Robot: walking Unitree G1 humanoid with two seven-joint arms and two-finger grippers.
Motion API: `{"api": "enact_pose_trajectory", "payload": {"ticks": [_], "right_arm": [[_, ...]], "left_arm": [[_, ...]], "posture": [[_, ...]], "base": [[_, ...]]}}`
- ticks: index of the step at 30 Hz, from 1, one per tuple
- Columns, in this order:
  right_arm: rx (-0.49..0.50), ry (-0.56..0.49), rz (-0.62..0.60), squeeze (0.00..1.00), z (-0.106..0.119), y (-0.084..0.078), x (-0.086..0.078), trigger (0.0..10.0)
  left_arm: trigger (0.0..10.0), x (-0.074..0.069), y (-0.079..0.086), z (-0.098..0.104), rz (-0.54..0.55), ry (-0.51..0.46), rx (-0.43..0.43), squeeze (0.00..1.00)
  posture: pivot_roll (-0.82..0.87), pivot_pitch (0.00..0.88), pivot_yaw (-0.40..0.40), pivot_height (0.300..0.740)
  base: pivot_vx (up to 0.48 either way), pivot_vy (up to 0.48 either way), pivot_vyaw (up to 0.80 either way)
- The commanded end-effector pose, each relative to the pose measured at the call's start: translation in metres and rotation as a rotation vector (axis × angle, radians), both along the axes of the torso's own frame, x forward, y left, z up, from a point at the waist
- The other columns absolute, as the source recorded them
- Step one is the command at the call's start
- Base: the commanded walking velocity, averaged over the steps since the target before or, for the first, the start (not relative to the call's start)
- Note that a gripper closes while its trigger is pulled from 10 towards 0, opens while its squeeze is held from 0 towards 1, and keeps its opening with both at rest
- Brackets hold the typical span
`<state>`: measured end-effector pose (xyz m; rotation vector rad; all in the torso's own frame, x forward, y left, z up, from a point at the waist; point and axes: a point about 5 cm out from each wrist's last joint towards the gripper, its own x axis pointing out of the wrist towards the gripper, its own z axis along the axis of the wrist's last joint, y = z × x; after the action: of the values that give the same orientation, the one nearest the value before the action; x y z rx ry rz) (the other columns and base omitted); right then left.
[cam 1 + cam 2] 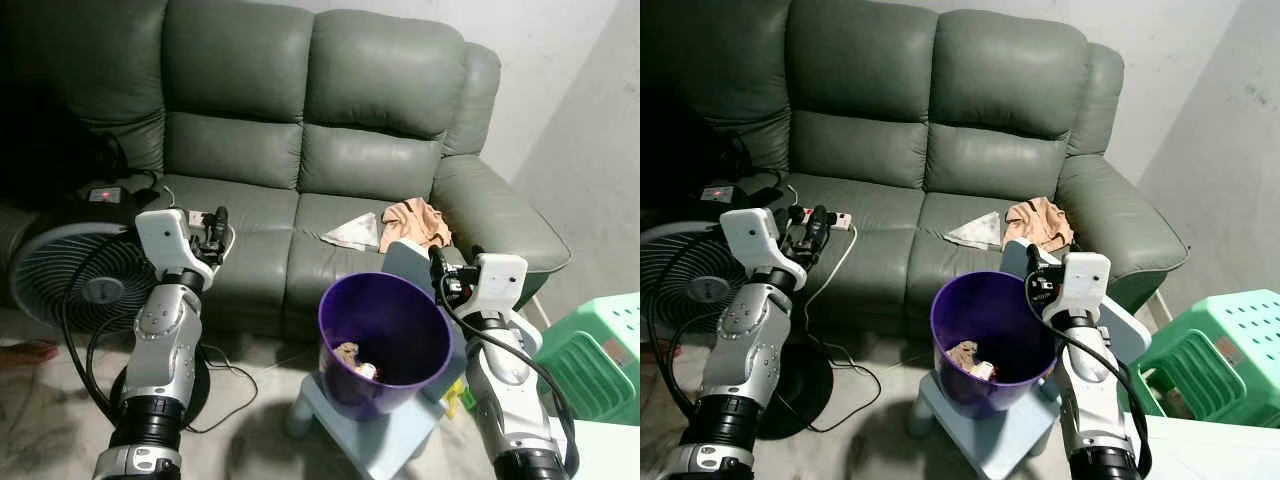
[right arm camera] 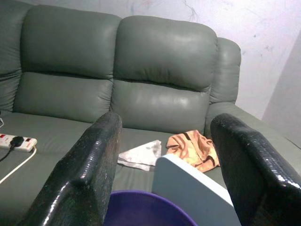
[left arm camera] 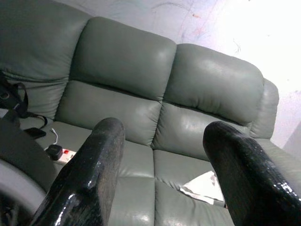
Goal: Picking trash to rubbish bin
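A purple rubbish bin (image 1: 385, 340) stands on a pale blue stool (image 1: 370, 430) in front of the green sofa (image 1: 300, 150), with some scraps (image 1: 355, 360) at its bottom. On the sofa seat lie a crumpled white paper (image 1: 352, 233) and an orange-tan wrapper (image 1: 415, 222). My right gripper (image 1: 440, 268) is raised beside the bin's right rim, open and empty. My left gripper (image 1: 215, 232) is held up at the left, over the sofa's front edge, open and empty. In the right wrist view the white paper (image 2: 141, 154) and the orange wrapper (image 2: 193, 148) show between the fingers (image 2: 84, 174).
A black fan (image 1: 70, 275) stands on the floor at the left, with cables trailing. A white power strip (image 1: 835, 218) with a cord lies on the left seat. A green plastic stool (image 1: 595, 355) stands at the right by the wall.
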<state>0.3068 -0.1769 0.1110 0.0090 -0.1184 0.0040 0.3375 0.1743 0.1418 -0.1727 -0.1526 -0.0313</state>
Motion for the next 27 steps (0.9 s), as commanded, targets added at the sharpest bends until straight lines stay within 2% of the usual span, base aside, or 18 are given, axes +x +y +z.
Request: {"api": "enact_pose_trajectory", "payload": {"ticks": [1,16,27], "right_arm": [[-0.005,0.005,-0.016,0.0,0.0001,-0.0062,-0.0007,10.0],[-0.008,0.023,-0.014,0.0,-0.0011,-0.0074,-0.0014,10.0],[-0.008,0.033,-0.015,0.0,-0.0013,-0.0083,-0.0004,10.0]], "left_arm": [[10.0,0.0018,-0.0047,0.002,-0.02,-0.009,-0.001,0.0],[10.0,0.0034,-0.005,0.0012,-0.012,-0.001,-0.008,0.0],[10.0,0.0044,-0.007,0.0036,-0.018,-0.012,-0.006,0.0]], "posture": [[0.03,0.0,-0.097,0.74],[0.02,0.0,-0.101,0.74],[0.02,0.0,-0.101,0.74]], "base": [[0.0,0.0,0.0],[0.0,0.0,0.0],[0.0,0.0,-0.74]]}}
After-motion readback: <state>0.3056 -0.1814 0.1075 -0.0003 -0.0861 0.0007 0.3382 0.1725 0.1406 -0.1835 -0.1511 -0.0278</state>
